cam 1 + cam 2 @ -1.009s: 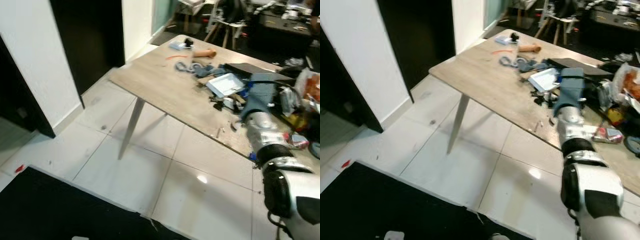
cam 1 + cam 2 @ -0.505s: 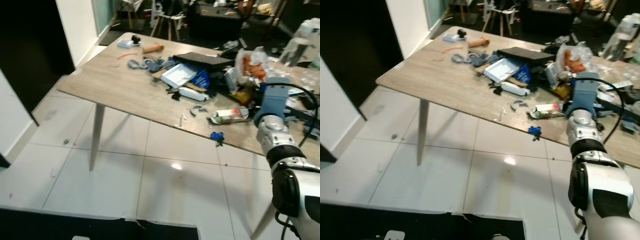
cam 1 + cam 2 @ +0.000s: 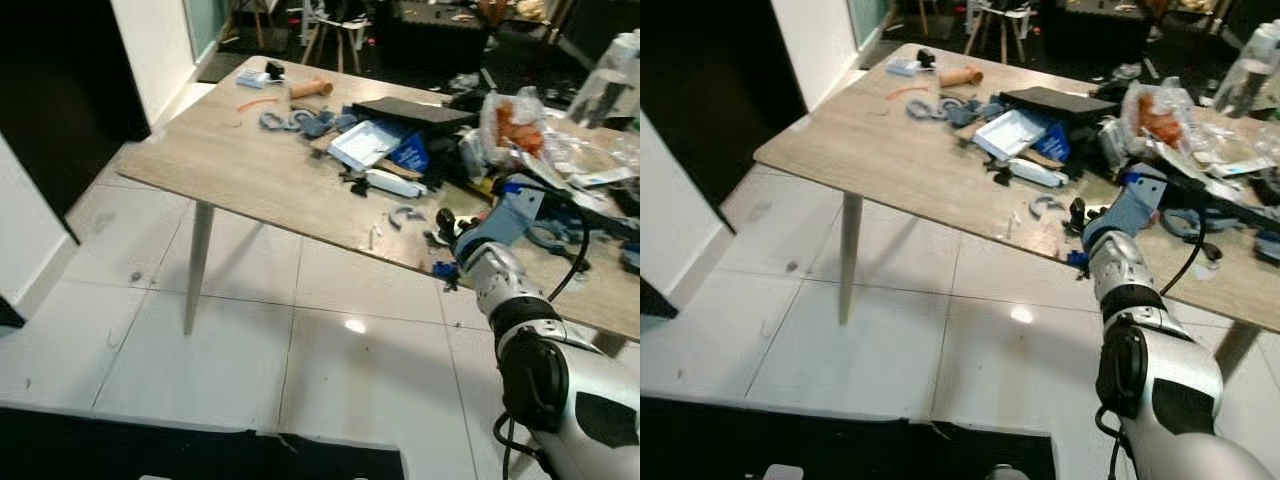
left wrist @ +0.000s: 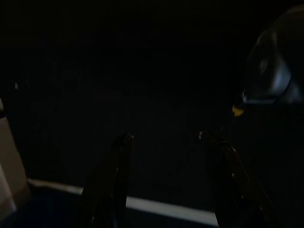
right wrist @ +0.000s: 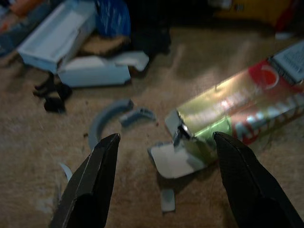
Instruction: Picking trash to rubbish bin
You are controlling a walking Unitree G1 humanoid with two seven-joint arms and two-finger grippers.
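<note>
A crumpled green, red and silver foil wrapper (image 5: 237,109) lies on the wooden table (image 3: 250,170) near its front edge. My right gripper (image 5: 166,137) hovers just above it, open, with the wrapper's torn end and a white scrap (image 5: 173,164) between the fingers. In the left eye view that gripper (image 3: 445,228) sits low over the table edge among small litter. Two grey curved pieces (image 5: 111,116) lie beside the wrapper. My left gripper (image 4: 164,137) hangs in the dark with its fingers apart and nothing between them.
The table is littered: a white box (image 3: 368,143), a black flat box (image 3: 405,112), a plastic bag with orange contents (image 3: 515,125), an orange cylinder (image 3: 310,88) and a small blue piece (image 3: 443,270) at the edge. White tiled floor (image 3: 250,330) lies in front, a dark doorway (image 3: 50,100) to the left.
The camera swung right, then steadied. My right arm has come down and leftwards over the table edge, bringing its open gripper over the foil wrapper.
</note>
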